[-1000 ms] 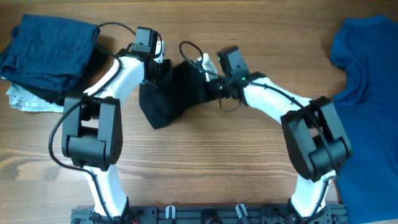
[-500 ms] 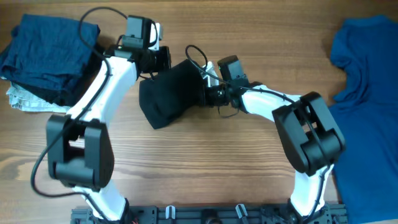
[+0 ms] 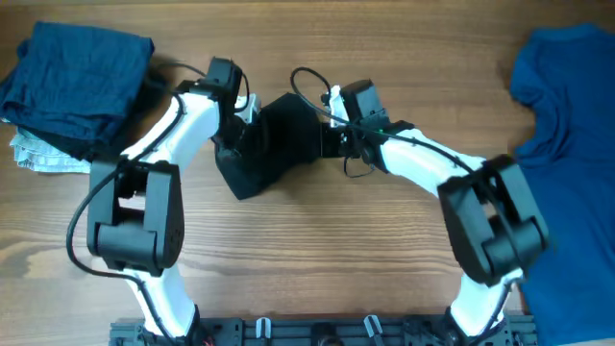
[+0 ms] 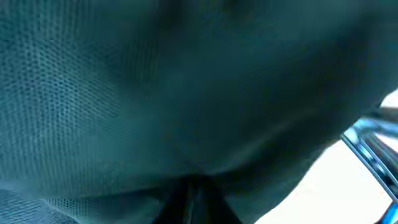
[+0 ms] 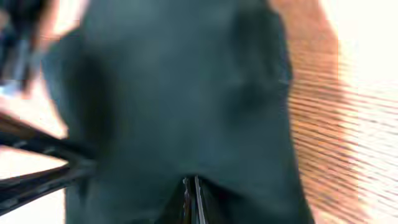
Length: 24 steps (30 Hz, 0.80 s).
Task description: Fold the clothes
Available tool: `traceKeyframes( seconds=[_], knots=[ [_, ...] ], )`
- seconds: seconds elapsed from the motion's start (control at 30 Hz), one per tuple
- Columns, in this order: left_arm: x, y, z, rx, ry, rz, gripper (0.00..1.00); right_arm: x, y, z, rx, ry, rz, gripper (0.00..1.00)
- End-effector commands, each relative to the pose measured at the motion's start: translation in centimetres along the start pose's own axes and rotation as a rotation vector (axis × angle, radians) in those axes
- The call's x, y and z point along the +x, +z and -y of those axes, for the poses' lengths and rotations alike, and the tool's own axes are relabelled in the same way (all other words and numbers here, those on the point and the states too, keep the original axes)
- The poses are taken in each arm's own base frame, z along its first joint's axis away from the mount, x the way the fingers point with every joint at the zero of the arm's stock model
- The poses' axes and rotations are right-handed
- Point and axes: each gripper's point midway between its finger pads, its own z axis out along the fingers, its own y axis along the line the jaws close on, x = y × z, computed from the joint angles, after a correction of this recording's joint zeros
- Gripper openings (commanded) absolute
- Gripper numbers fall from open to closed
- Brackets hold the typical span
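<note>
The left jaws were nearly shut but empty, over a soft, bunched-up black shirt [image 3: 274, 144]. In the left wrist view the fine mesh weave of the cloth filled nearly the whole picture, and the empty fingertips sat at the bottom centre. The right jaws were likewise shut and empty, by the same shirt, their tips pressed together with dark cloth gathered just above them in the right wrist view.

From overhead, the two grippers sat on opposite sides of the shirt, the left one on its left side and the right one on its right. The black shirt lay as a crumpled lump between them, in the middle of the wooden desk [image 3: 317, 250] and toward its far edge.

The white-and-black left arm [image 3: 183, 115] and right arm [image 3: 423, 163] reached in from the near edge.

At the far left corner lay a folded navy stack [image 3: 72, 86] on a pale cloth [image 3: 34, 154]. A spread royal-blue shirt [image 3: 567, 144] covered the right edge, well apart from the black one.
</note>
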Motion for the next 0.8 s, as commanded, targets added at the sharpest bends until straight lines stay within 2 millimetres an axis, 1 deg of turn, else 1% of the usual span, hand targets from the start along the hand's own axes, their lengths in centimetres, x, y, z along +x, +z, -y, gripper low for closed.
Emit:
traceKeyframes(
  seconds=[0.0,0.03,0.1,0.17,0.2,0.23,0.27,0.3,0.33,0.37,0.4,0.47,0.53,0.57,0.6,0.63,0.67,0.7,0.73,0.77],
  knots=[
    [0.6,0.5,0.0,0.017,-0.012,-0.027,0.04,0.2,0.7,1.1,0.033,0.01,-0.003,0.04],
    [0.3,-0.1,0.3,0.022,-0.004,-0.009,0.04,-0.7,0.1,0.2,0.016,-0.007,0.02,0.04],
    [-1.0,-2.3,1.5,0.04,0.024,0.063,0.04,-2.9,-1.6,-1.6,-0.009,-0.053,0.083,0.04],
    [-3.1,-6.0,2.9,0.029,0.068,0.186,0.04,-5.9,-4.7,-4.7,-0.05,-0.122,0.177,0.04],
    [-4.2,-7.8,3.2,0.004,0.084,0.251,0.04,-7.2,-6.2,-6.2,-0.07,-0.156,0.224,0.04],
    [-4.9,-8.9,3.0,-0.028,0.092,0.302,0.04,-8.4,-7.4,-6.8,-0.062,-0.168,0.273,0.04],
    [-5.8,-9.6,2.4,-0.077,0.093,0.353,0.05,-9.2,-7.8,-6.4,-0.022,-0.164,0.311,0.04],
    [-6.5,-9.8,1.5,-0.134,0.085,0.383,0.05,-9.6,-7.8,-5.8,0.013,-0.159,0.329,0.04],
    [-6.8,-9.7,0.9,-0.162,0.074,0.392,0.06,-9.8,-7.4,-5.0,0.041,-0.154,0.336,0.04],
    [-7.3,-9.3,-0.1,-0.21,0.047,0.405,0.07,-10.0,-6.8,-4.8,0.04,-0.167,0.341,0.05],
    [-7.5,-8.8,-0.6,-0.23,0.042,0.4,0.08,-10.2,-6.1,-4.6,0.038,-0.182,0.347,0.05],
    [-7.7,-6.8,-1.4,-0.243,0.029,0.36,0.1,-9.9,-4.0,-3.6,0.036,-0.194,0.33,0.06],
    [-7.7,-4.4,-2.5,-0.26,0.016,0.308,0.07,-9.0,-1.3,-1.7,0.053,-0.197,0.292,0.06],
    [-7.8,-3.5,-2.8,-0.264,0.013,0.294,0.04,-8.3,0.0,-1.0,0.053,-0.205,0.267,0.11],
    [-8.0,-2.7,-3.1,-0.267,0.011,0.284,0.04,-7.3,1.4,-0.3,0.04,-0.196,0.228,0.13],
    [-8.4,-2.5,-3.0,-0.263,0.014,0.296,0.04,-6.3,2.2,-0.5,-0.002,-0.209,0.186,0.13],
    [-8.9,-3.0,-2.6,-0.254,0.021,0.324,0.04,-6.1,2.3,-0.7,-0.017,-0.21,0.178,0.12],
    [-9.6,-4.5,-1.8,-0.236,0.035,0.381,0.04,-6.7,1.8,-1.2,-0.026,-0.22,0.199,0.12],
    [-10.2,-6.4,-0.8,-0.217,0.047,0.437,0.04,-7.3,1.2,-1.9,-0.035,-0.232,0.225,0.12],
    [-10.6,-9.2,0.2,-0.2,0.025,0.513,0.04,-8.2,0.0,-2.8,-0.047,-0.247,0.256,0.12]
  ],
)
